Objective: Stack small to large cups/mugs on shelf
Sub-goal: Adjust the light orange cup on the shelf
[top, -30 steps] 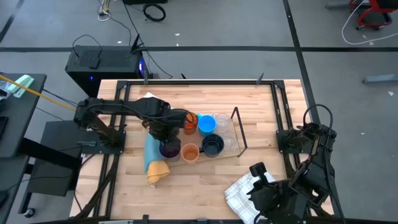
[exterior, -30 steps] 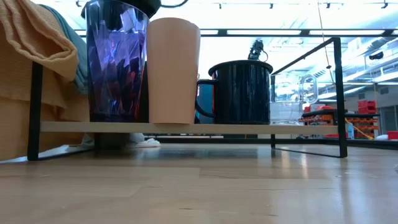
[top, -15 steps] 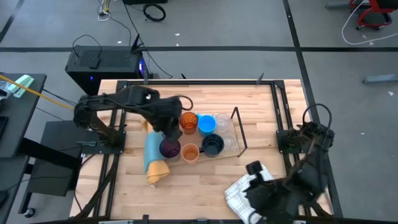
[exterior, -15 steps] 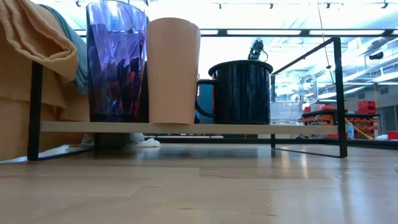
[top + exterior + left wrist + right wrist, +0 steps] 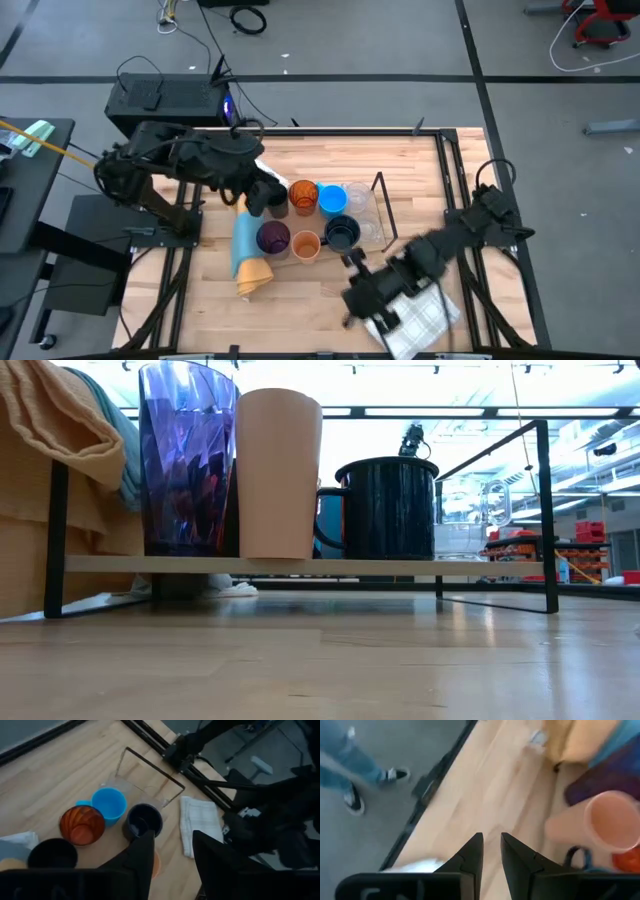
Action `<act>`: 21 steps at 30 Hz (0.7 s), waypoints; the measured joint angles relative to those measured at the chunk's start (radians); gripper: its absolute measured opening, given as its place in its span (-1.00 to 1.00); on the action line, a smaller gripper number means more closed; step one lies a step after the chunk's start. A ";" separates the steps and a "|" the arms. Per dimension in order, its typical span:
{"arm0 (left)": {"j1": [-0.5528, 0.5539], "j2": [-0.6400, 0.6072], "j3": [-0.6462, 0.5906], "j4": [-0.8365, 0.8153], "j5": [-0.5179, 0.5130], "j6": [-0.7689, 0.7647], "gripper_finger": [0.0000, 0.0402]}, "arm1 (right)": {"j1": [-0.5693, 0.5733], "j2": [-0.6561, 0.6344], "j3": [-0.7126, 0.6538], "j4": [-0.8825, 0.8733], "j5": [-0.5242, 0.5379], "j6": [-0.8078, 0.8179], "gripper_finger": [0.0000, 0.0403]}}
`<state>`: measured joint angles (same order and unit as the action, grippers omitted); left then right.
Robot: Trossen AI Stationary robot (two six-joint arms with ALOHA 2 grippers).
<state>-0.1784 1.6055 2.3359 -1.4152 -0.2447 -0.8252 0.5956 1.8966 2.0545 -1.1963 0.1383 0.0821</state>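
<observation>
Cups are all bunched on the wire shelf point(image 5: 381, 205) mid-table: far row is a black cup point(image 5: 52, 854), amber tumbler point(image 5: 303, 195), bright blue cup point(image 5: 333, 200) and clear glasses point(image 5: 358, 195); near row is the purple tumbler point(image 5: 272, 238), peach cup point(image 5: 306, 245) and dark handled mug point(image 5: 342, 233), all upright.

The left gripper point(image 5: 262, 194) hovers just left of the amber one, right over the black cup, so it's the closer arm; its fingers stand apart with nothing between them. The right gripper point(image 5: 362, 297) is nearer the front edge, over the checked towel point(image 5: 412, 312), jaws narrow and empty, with the peach cup ahead of it.

The rolled yellow-and-blue cloth point(image 5: 248, 255) lies left of the purple tumbler, crowding that side.
</observation>
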 joint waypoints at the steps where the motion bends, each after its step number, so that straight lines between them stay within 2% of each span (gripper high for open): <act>1: -0.008 -0.004 -0.003 -0.001 -0.010 -0.001 -0.30 | -0.027 0.002 0.000 0.025 -0.020 -0.013 -0.63; 7: -0.036 -0.011 -0.002 -0.005 -0.025 0.012 -0.30 | -0.130 0.005 -0.040 0.279 -0.171 -0.037 -0.63; 11: -0.045 -0.011 -0.002 -0.004 -0.025 0.013 -0.32 | -0.153 0.006 -0.103 0.352 -0.248 -0.018 -0.63; 15: -0.045 -0.011 -0.003 -0.003 -0.025 0.025 -0.32 | -0.161 0.009 -0.208 0.418 -0.284 0.023 -0.63; 18: -0.045 -0.011 -0.003 0.000 -0.025 0.039 -0.33 | -0.167 0.007 -0.303 0.538 -0.292 0.062 -0.63; 21: -0.046 -0.011 -0.003 0.005 -0.041 0.061 -0.34 | -0.169 0.009 -0.377 0.598 -0.213 0.094 -0.63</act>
<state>-0.2245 1.5944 2.3333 -1.4102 -0.2852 -0.7641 0.4266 1.9057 1.6780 -0.5987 -0.0749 0.1764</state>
